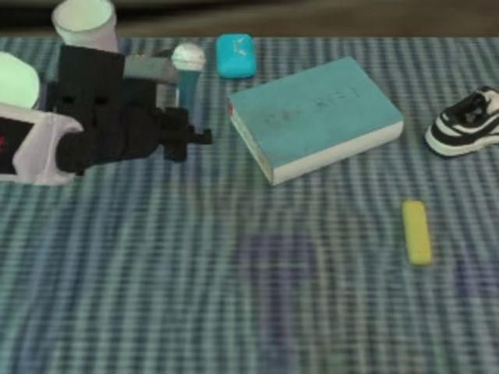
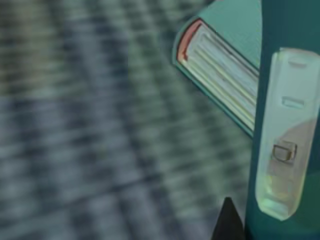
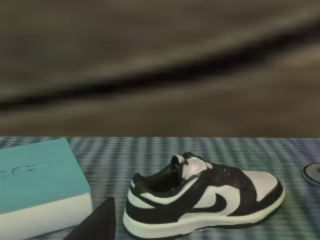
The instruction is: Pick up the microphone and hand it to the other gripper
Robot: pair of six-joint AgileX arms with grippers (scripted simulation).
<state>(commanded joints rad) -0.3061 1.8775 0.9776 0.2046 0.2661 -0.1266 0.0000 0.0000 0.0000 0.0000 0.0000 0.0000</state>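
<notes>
The microphone (image 1: 188, 72) has a white-grey head and a dark-teal stick, and stands at the back left of the table. My left gripper (image 1: 185, 126), on the white-cased arm, is over its lower end and shut on it. In the left wrist view the teal stick with its white strip (image 2: 287, 130) fills the side, and one black fingertip (image 2: 227, 222) rests against it. The second finger is hidden. The other gripper is outside the top view. Its wrist view shows only one dark fingertip (image 3: 102, 222), with nothing against it.
A teal book (image 1: 316, 117) lies just right of the microphone. A turquoise case (image 1: 235, 54) and a white cup (image 1: 84, 23) stand at the back. A yellow bar (image 1: 416, 231) lies front right, and a black-and-white shoe (image 1: 468, 123) sits at the right edge.
</notes>
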